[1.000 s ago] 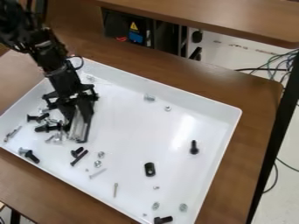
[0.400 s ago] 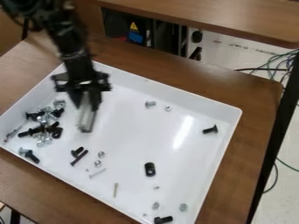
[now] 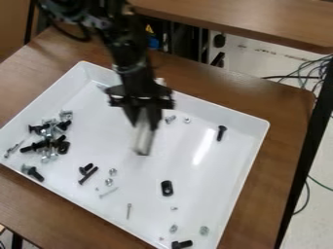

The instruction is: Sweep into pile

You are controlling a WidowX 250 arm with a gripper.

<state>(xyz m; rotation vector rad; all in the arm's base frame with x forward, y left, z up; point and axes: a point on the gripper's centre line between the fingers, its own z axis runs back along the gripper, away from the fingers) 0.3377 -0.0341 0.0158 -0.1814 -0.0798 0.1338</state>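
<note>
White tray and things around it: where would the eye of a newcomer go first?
Probably to the black gripper, which hangs over the upper middle of the white tray. Next, to the dense pile of black and silver hardware at the tray's left side. A lone black bolt towards the right also stands out.

A fixed camera looks down at a slant over the whole tray.

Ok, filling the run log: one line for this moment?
claw holding pale strip over tray | pile at view's left | bolts, nuts scattered | sweep unfinished
</note>
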